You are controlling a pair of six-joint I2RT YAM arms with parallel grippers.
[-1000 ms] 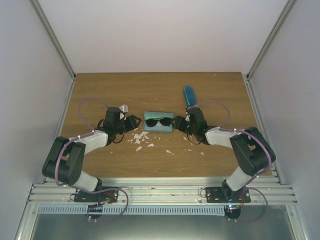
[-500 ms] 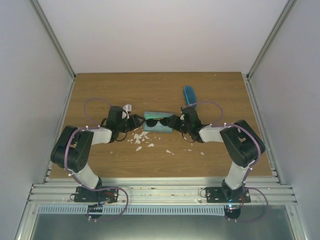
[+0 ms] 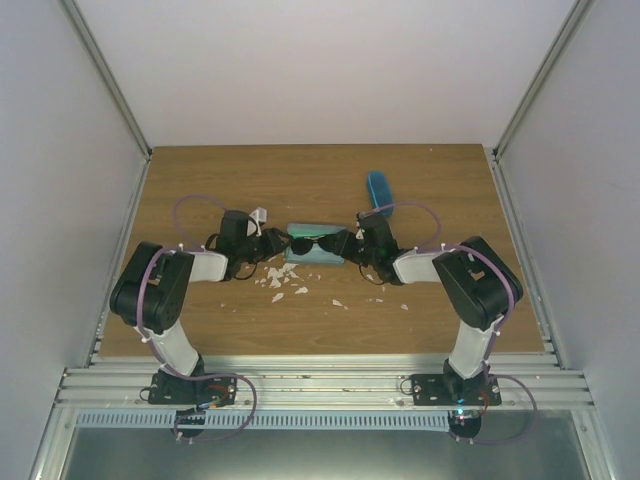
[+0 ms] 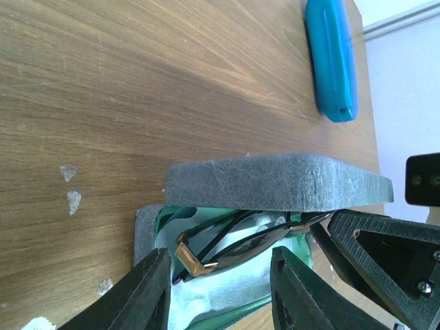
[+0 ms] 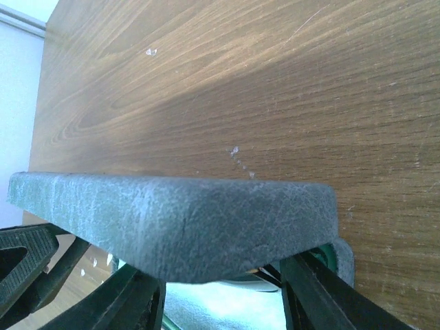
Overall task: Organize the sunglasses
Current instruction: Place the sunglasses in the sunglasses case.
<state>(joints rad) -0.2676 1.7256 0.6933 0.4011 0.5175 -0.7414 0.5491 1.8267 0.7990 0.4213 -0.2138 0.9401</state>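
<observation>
- Black sunglasses [image 4: 234, 244] lay inside the grey-blue case [image 3: 320, 257], lid [image 4: 275, 182] half-raised.
- Left tool [image 4: 220, 268] was half-spread astride their hinge, holding nothing; right tool [image 5: 220, 292] was half-spread at the far end, grip unclear.
- Best: steady the case, lower the lid squarely.

Light: soft and even from above; the white walls [image 3: 330, 60] looked bright, a little washed out.
Shadows: a broad, soft-edged darker band lay across the bench [image 4: 137, 103] in both wrist views.
Glare: a pale sheen sat on the wood, and a small glint on the gold hinge of the sunglasses [image 4: 237, 245].
Focus: the overhead view was soft and grainy; wrist views were crisp on the grain, with the jaws slightly blurred.
Distortion: the frame posts [image 3: 108, 75] leaned outward overhead.
</observation>
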